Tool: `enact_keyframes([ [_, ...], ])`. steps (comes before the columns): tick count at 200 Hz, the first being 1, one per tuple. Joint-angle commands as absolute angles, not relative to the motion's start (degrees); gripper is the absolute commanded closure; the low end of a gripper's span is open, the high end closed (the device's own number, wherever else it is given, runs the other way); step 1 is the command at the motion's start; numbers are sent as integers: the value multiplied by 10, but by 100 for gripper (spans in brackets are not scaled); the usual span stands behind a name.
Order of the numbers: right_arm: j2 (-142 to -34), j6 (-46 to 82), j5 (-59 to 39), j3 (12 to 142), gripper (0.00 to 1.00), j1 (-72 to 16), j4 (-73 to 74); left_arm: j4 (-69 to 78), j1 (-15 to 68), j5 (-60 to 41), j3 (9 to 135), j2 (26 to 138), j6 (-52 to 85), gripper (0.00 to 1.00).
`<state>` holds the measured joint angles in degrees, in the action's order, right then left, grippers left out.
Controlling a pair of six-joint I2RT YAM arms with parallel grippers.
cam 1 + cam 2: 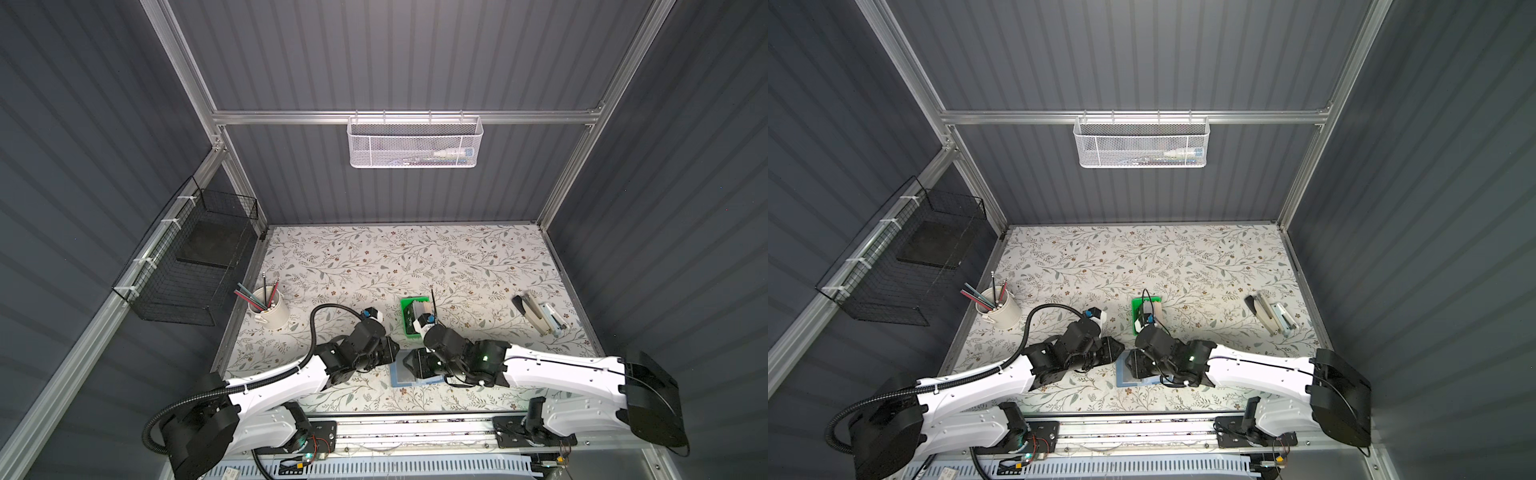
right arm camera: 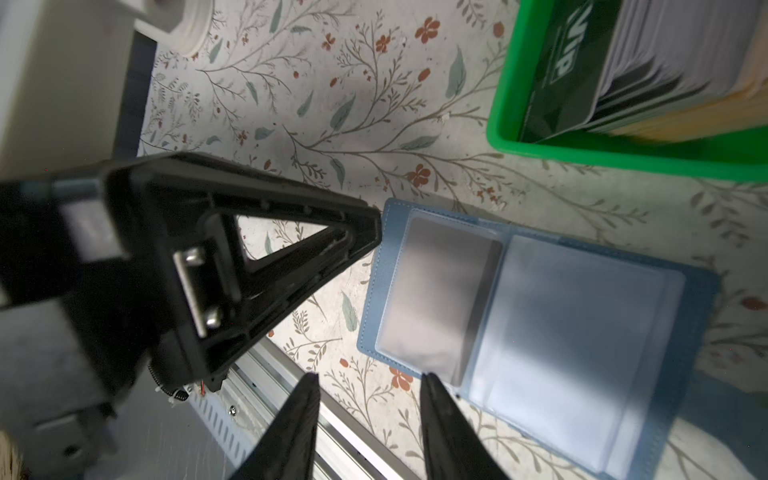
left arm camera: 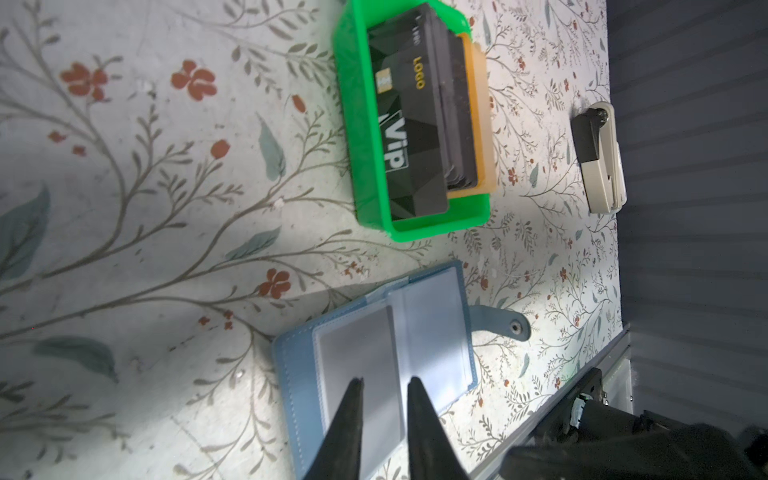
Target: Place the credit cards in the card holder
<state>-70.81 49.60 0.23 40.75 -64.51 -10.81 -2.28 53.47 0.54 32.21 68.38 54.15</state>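
Left gripper (image 3: 384, 380) and right gripper (image 2: 370, 376), both part-open and empty, hovered at the card holder (image 3: 299, 374); the credit cards (image 3: 407, 137) lay just beyond, nearer the right.

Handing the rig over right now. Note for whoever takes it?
Tools: left tool narrowly open, nothing between, tips at the edge of the card holder; right tool open, empty, by the holder's corner.
Things: holder lies open, front centre; credit cards stand in the green tray behind it.
Done: one grey card looks seated in a sleeve.
Left: the cards in the tray.
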Motion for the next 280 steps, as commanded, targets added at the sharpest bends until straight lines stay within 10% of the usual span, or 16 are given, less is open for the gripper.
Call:
enact_keyframes([
  [1,-682,475,9,390,56,-640,-125,-38,544,25,361,701,512,80],
  [178,-589,511,52,366,45,-535,-148,-114,632,104,400,627,444,66],
  [280,-636,440,49,430,1,-445,-192,-76,550,35,391,685,447,67],
])
